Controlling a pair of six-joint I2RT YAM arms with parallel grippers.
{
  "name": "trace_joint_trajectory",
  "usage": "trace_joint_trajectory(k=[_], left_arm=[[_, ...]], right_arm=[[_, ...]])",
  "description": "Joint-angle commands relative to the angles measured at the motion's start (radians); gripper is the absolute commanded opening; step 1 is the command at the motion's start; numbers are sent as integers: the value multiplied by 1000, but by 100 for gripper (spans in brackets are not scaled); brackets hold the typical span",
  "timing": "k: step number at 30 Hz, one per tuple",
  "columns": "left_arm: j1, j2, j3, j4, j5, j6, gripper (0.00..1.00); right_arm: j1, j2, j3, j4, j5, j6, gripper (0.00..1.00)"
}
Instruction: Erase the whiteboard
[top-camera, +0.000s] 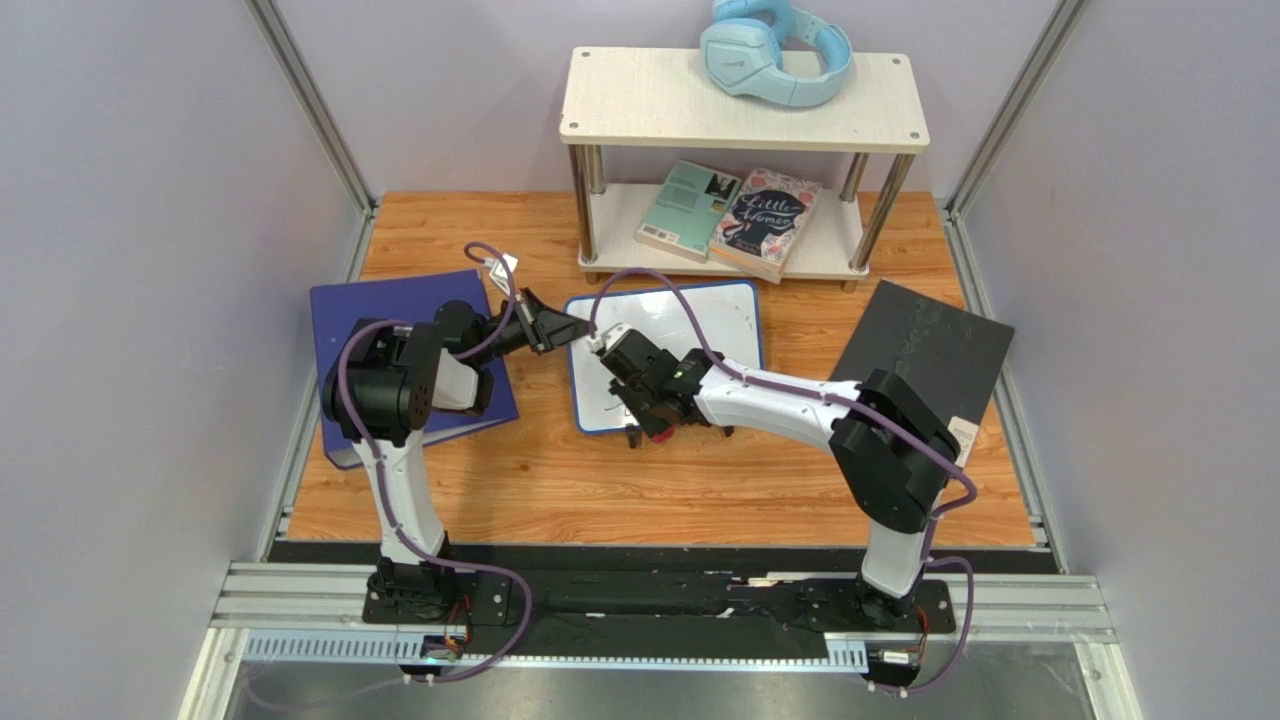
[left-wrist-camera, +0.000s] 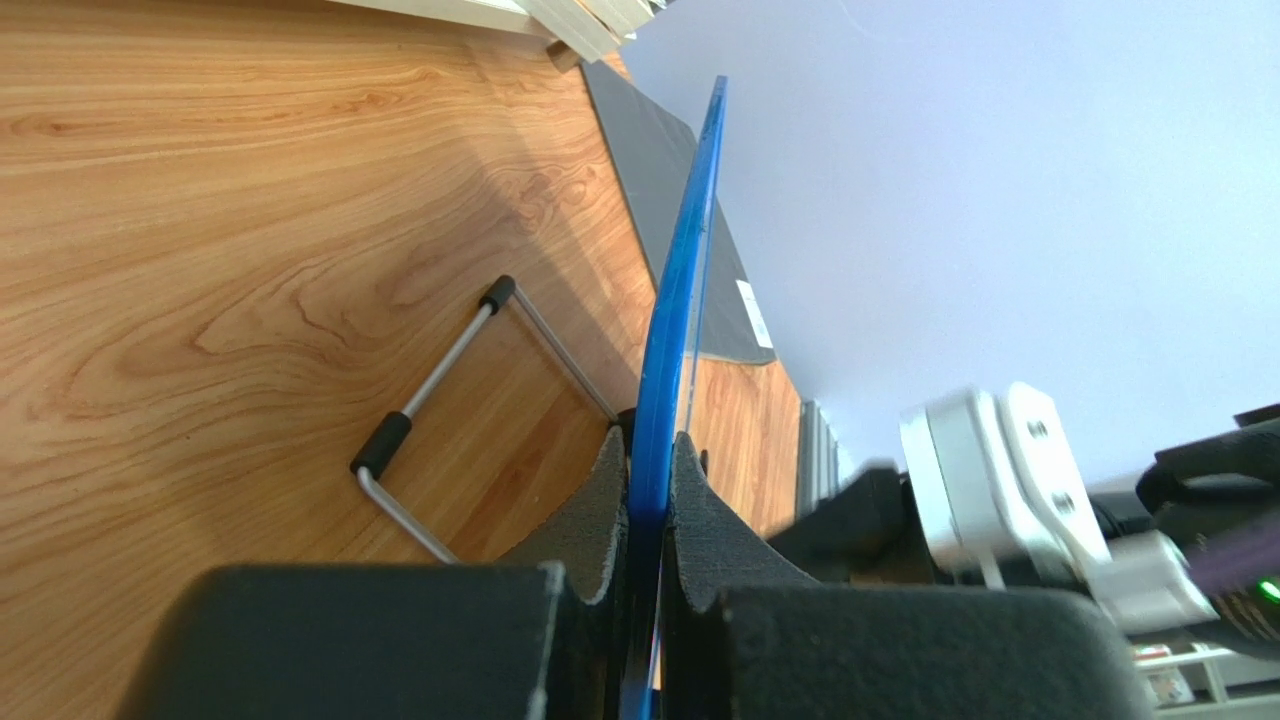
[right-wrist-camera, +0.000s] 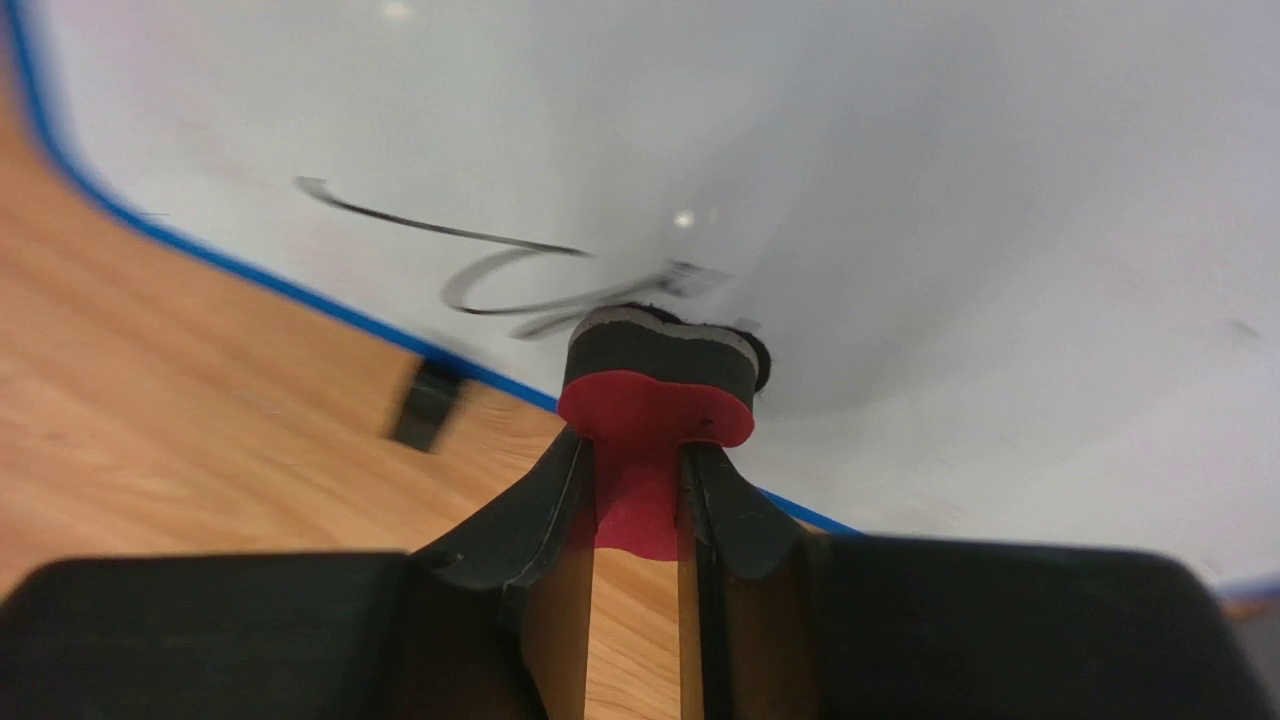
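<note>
The left gripper (left-wrist-camera: 649, 450) clamps the small blue-framed glossy whiteboard (right-wrist-camera: 902, 180); the right gripper (right-wrist-camera: 639, 465), clenching a red-and-black eraser block (right-wrist-camera: 657, 383), should sweep firmly across the dark marker strokes (right-wrist-camera: 451, 233).

Lilac walls (top-camera: 135, 225), wooden table (top-camera: 676, 495), pale shelf (top-camera: 661, 98)

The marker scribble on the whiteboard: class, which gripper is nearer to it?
Right. The right gripper holds its red eraser at the end of the marker scribble. The left gripper only clamps the whiteboard by its edge, off to the side.
</note>
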Motion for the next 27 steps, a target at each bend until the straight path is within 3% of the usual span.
trace_joint_trajectory(k=[1, 10, 20, 27], left_arm=[[-17, 17, -6, 139, 4, 14, 0], [-17, 17, -6, 139, 2, 14, 0], [-17, 17, -4, 139, 4, 14, 0], [-17, 18, -4, 139, 4, 13, 0]], right_arm=[[23, 115, 5, 422, -397, -26, 0], [23, 158, 105, 375, -343, -98, 0], [21, 128, 137, 325, 213, -115, 0], [11, 94, 143, 355, 375, -118, 0]])
